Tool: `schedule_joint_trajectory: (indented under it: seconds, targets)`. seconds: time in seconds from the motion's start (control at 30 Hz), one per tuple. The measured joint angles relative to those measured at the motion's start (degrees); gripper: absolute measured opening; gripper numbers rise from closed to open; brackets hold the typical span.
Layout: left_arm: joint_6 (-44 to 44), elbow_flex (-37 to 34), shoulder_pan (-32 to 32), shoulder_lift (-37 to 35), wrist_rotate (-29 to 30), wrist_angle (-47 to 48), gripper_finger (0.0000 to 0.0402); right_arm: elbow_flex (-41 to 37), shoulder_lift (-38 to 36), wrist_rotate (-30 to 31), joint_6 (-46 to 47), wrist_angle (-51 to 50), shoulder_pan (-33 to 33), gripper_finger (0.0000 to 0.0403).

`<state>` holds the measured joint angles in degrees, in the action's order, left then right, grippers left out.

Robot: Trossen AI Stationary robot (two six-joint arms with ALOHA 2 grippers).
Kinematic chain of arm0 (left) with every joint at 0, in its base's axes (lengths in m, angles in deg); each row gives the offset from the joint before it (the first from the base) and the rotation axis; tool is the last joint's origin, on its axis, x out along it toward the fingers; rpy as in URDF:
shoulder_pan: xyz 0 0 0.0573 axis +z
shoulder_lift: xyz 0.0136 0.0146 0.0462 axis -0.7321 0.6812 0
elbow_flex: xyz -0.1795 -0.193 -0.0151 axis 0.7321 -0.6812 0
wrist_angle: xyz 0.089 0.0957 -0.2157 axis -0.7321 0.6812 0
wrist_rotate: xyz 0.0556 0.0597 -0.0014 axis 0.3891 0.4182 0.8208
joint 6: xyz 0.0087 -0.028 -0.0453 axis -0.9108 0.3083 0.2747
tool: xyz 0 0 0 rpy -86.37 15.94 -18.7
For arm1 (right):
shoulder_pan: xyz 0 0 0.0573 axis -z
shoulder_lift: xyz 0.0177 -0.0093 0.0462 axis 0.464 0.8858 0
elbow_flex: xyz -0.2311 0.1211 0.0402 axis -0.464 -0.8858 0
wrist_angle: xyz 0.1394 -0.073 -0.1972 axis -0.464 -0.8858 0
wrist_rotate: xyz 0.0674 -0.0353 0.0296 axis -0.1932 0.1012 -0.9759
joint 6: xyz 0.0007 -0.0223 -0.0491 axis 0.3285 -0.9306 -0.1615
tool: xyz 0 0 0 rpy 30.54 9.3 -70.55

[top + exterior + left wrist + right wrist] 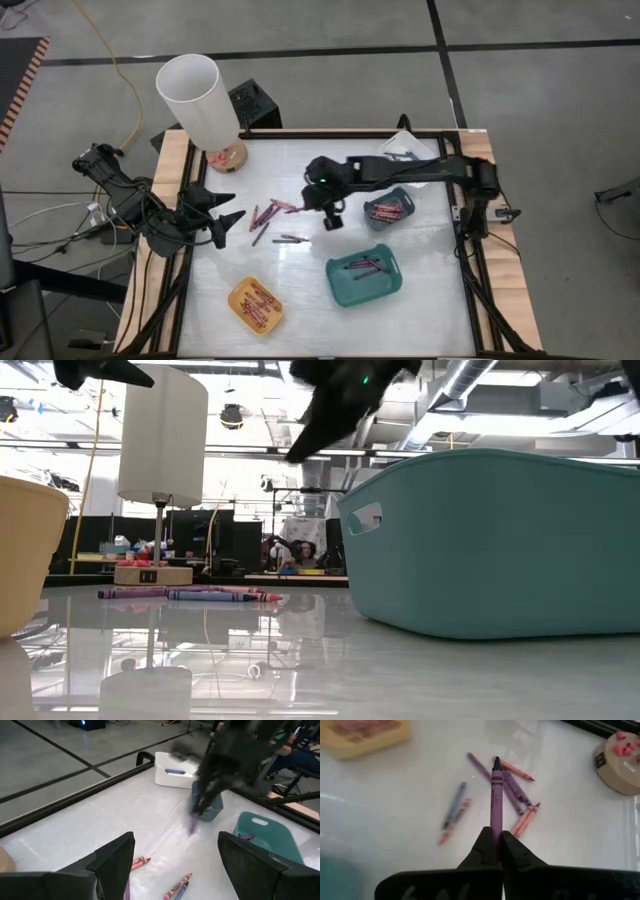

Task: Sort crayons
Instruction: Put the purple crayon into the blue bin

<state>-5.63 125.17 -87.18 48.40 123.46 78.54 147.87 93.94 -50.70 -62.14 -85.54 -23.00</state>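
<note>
The right gripper point(496, 851) has its fingers pinched tight on the end of a purple crayon point(496, 795), which juts straight out past the fingertips, paper-wrapped with a dark pointed tip. So the step in hand looks like the carry after a pick: the crayon is up off the white table point(300, 300), above the loose crayons point(275, 212) that lie scattered in a small heap near the table's middle, red, pink, purple and blue-grey, some touching and some crossed. The next move, by my judgement, calls for swinging the crayon over to whichever tray takes purple ones and letting go low enough that it does not bounce out; the large teal tray point(364, 277) already holds a few purple and dark sticks. The small blue-grey tray point(390, 209) holds reddish ones, the yellow tray point(256, 304) pinkish ones. The left gripper point(228, 217) waits spread wide and empty beside the heap. Farther off stands a white lamp point(198, 100).
</note>
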Motion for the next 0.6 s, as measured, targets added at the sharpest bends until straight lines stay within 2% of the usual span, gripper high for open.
schedule_joint_trajectory:
  seconds: [0.3, 0.5, 0.6]
  targets:
    - [-0.39, -0.02, 0.02, -0.01, 0.61, -0.24, 0.0276, 0.02, -11.42, -0.22, 9.82, -17.71, -7.94, 0.0003]
    - [-0.42, 0.0, 0.02, 0.0, 0.75, -0.37, 0.0276, 0.02, -13.17, 0.06, 22.87, -24.85, -15.72, 0.0003]
    - [-0.42, 0.0, 0.02, 0.0, 0.75, -0.37, 0.0276, 0.02, -12.63, 3.69, 29.0, -28.7, -20.26, 0.0003]
